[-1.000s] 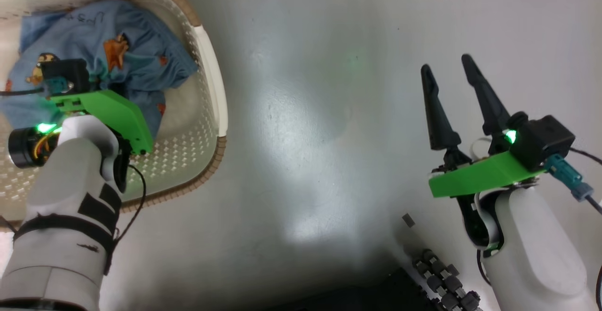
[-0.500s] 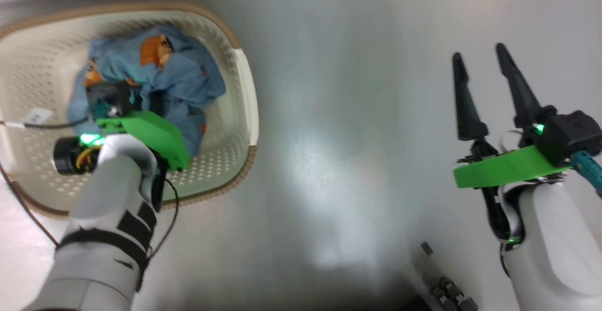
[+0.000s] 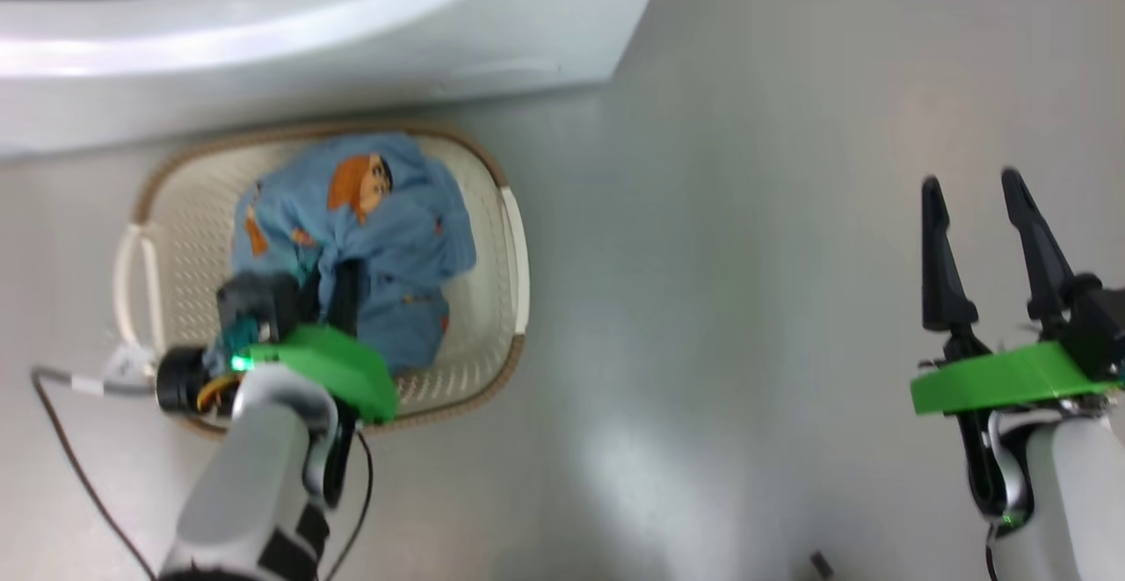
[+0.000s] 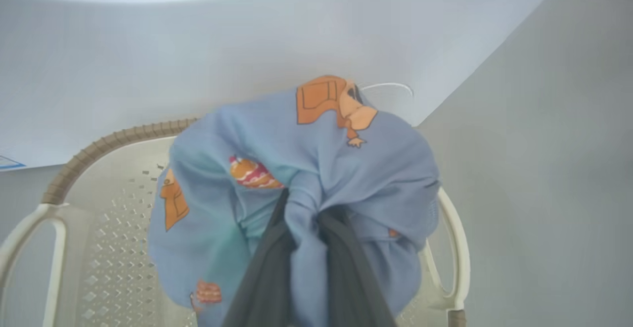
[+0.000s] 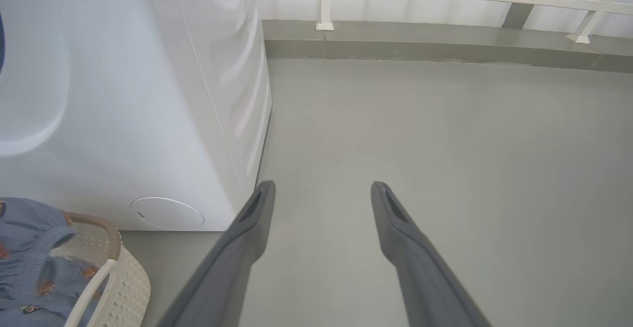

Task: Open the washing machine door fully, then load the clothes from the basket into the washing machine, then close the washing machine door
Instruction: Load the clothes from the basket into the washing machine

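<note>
The left claw (image 3: 338, 280) is lifting the clothes up above the basket (image 3: 518, 247) at the centre left of the head view, and its two dark fingers are pinched nearly together on a fold of them. In the left wrist view the left claw (image 4: 306, 210) rises from the bottom edge with a twisted rope of the light blue fabric squeezed between its fingers (image 4: 269, 257), while the rest of the clothes (image 4: 306, 159) balloons above the grip, showing orange-brown printed patches. The bunch hangs over the middle of the basket (image 4: 123, 133) and covers part of its brown far rim; whether any of it rests on the basket's bottom I cannot tell. The basket sits on the grey floor (image 3: 747, 300) just below the white washing machine (image 3: 352, 27), which spans the upper left of the head view. The right claw (image 3: 970, 181) stands at the right edge of that view, well apart from the basket, its fingers spread wide with nothing between them. In the right wrist view the right claw (image 5: 322, 185) points over bare floor (image 5: 445, 144), with the washing machine (image 5: 123, 119) and its round white flap (image 5: 167, 213) at the left and a corner of the basket (image 5: 111, 233), clothes (image 5: 24, 228) inside, at the lower left.
</note>
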Available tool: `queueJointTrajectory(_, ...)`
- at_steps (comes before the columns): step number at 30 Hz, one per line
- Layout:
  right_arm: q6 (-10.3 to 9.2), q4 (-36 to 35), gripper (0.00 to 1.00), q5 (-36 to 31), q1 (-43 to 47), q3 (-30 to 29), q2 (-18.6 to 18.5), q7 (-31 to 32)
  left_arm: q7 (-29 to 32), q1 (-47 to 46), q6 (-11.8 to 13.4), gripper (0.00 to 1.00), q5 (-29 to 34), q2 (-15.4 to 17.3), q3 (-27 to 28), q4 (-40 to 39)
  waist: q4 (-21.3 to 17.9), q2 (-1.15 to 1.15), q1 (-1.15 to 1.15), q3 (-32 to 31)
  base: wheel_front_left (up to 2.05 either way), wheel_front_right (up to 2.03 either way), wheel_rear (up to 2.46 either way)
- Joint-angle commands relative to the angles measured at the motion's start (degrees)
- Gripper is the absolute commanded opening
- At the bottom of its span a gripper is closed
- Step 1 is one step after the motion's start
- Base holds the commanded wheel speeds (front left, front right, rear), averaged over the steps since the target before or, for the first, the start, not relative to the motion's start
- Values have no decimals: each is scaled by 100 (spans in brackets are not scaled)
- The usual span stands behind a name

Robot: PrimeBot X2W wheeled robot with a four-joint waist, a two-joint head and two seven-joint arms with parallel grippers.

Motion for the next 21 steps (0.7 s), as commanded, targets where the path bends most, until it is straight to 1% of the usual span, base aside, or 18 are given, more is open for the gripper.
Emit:
queueJointTrajectory(1,25,-164,100,-52,289,27,-9,33,-51,418,59,0,116,176,205,-380,183,0,1,-814,0,0,0)
queueJointTrajectory(10,25,-375,100,-130,956,-138,17,330,-52,1599,103,0,398,145,537,-1599,338,0,1,-1879,0,0,0)
queueJointTrajectory(19,25,-592,100,-152,1518,-103,35,614,-52,2519,101,0,592,149,639,-2360,509,0,1,-2845,0,0,0)
queueJointTrajectory(21,25,-613,100,-146,1574,-84,38,637,-52,2614,101,0,617,154,620,-2421,525,0,1,-2941,0,0,0)
